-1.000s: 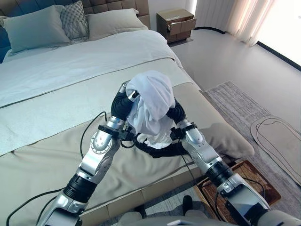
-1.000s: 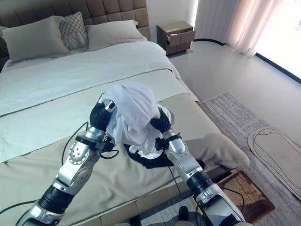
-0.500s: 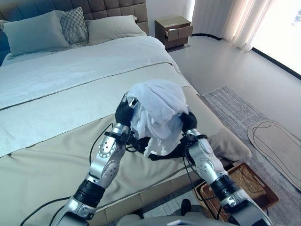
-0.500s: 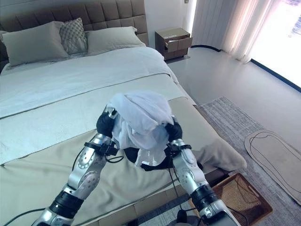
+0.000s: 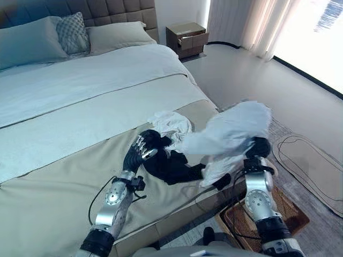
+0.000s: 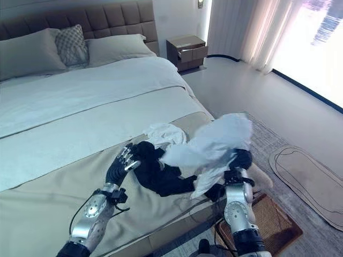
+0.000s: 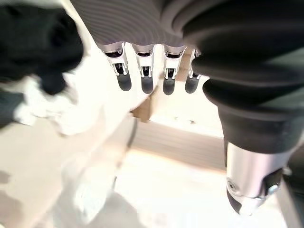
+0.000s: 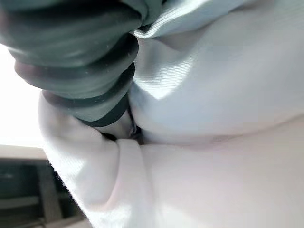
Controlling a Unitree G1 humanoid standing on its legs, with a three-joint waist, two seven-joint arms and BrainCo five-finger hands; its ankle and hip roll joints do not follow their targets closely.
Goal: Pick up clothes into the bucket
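Nearest the camera, at the foot of the bed, a brown woven wicker basket [image 5: 292, 217] is seen on the floor beside a grey rug [image 5: 308, 160], partly hidden behind the right forearm. The right hand [image 5: 259, 146] is raised over the bed's corner, above and just bedward of the basket, and is draped in a pale white cloth garment [image 5: 230, 134] that billows up and across it. In the right wrist view the same white fabric [image 8: 213, 118] is pressed close around the dark ribbed cover; the fingers are buried in it, so it cannot be told whether they are curled or straight.

To the left, the left hand [image 5: 143, 150] is held over the beige bed cover [image 5: 53, 198], its silver, dark-tipped fingers [image 7: 145, 71] spread apart and straight, with nothing held. Just beside it, a crumpled black garment [image 5: 171, 166] is laid on the cover near the bed's edge, and a second, smaller white crumpled garment [image 5: 170, 123] is heaped touching its far side.

Further back, a pale blue-white sheet [image 5: 80, 91] is spread across the upper part of the bed. At the head, a plain grey pillow [image 5: 27, 48], a patterned cushion [image 5: 72, 33] and a beige pillow [image 5: 115, 35] are propped against a tufted headboard [image 5: 115, 8]. Beyond the bed, a brown wooden nightstand [image 5: 186, 36] with an open drawer is set against the wall, near pale curtains [image 5: 241, 24].
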